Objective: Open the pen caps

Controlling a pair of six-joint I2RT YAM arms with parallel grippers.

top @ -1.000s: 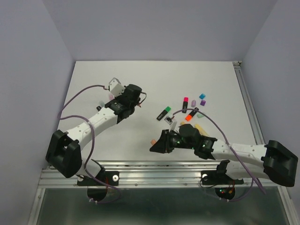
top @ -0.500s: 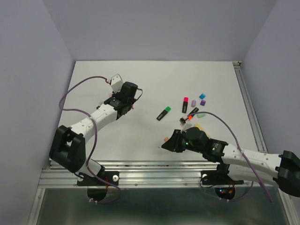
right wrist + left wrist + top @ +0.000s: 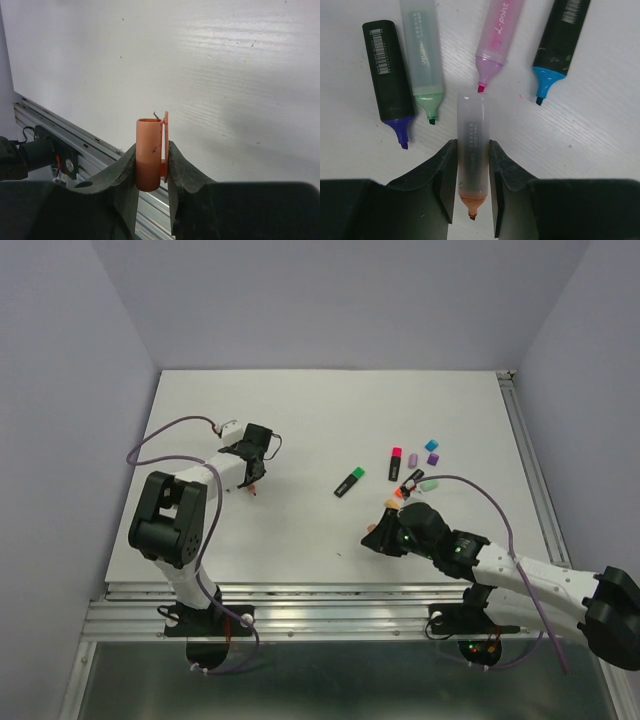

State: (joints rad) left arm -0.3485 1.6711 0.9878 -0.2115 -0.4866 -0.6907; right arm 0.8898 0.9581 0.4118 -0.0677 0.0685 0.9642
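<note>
Above the white worktop [image 3: 330, 420], the left end effector [image 3: 472, 150] is clamped on a clear highlighter [image 3: 472, 120], long axis along the fingers [image 3: 445, 170], orange nib toward the wrist. Near the front edge, the right end effector [image 3: 151, 150] pinches the orange cap [image 3: 148, 135] lengthwise, mouth pointing outward.

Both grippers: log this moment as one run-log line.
left gripper shut on uncapped orange highlighter | right gripper shut on orange cap | cap: off pen

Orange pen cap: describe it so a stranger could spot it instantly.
Toward the white table's near edge, find the right tool. It is shut on a stubby orange plastic cap with a side clip. The other coloured caps lie loose farther back; only this one is gripped.
</note>
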